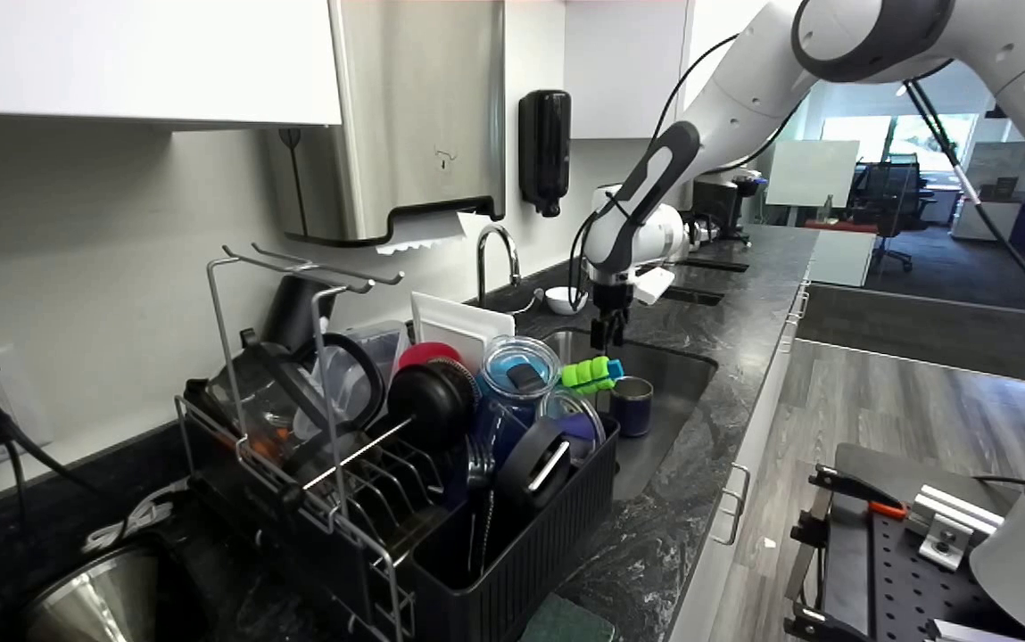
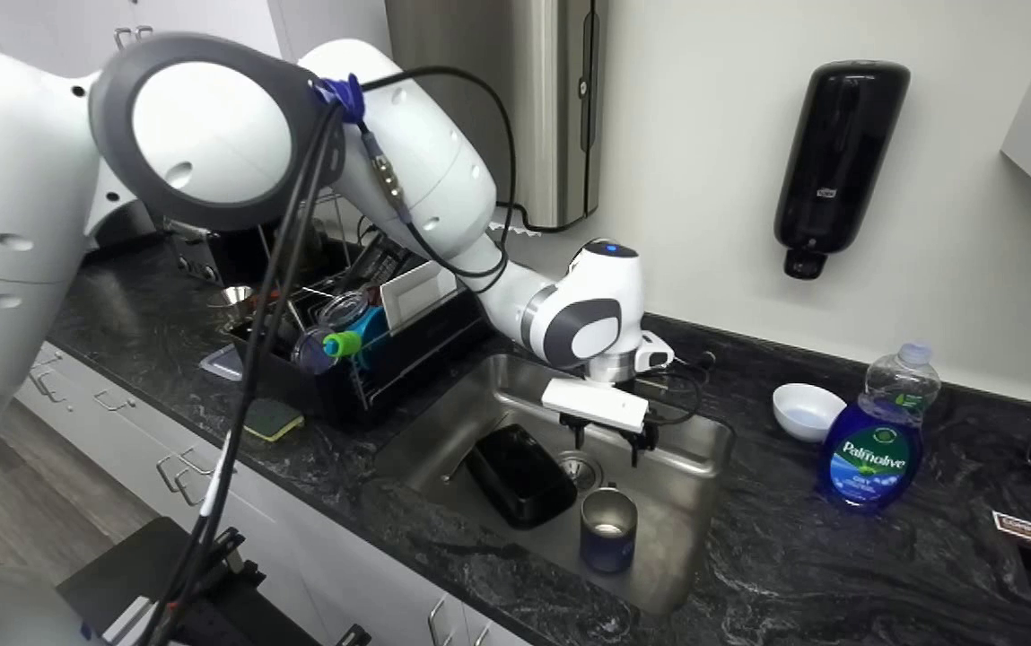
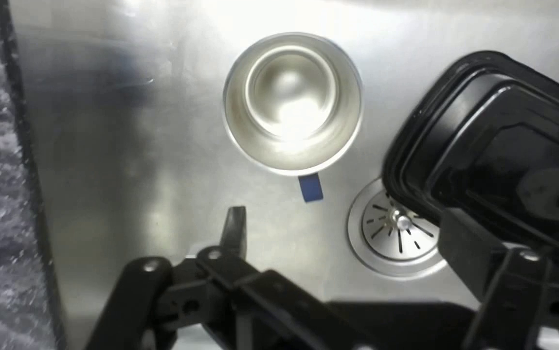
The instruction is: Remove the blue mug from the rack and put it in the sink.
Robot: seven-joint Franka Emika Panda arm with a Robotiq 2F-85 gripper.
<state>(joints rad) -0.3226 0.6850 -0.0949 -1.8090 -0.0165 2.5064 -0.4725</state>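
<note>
Mug [image 2: 607, 538], blue: upright in the sink [image 3: 177, 121], handle [image 3: 311, 187] toward the gripper [image 3: 342, 215]. Jaws: wide apart, holding nothing. Hazard: a low sideways move could catch the handle and topple it.

Both ext. views share sink [image 2: 666, 525], obliq., wrist view close abv
</note>
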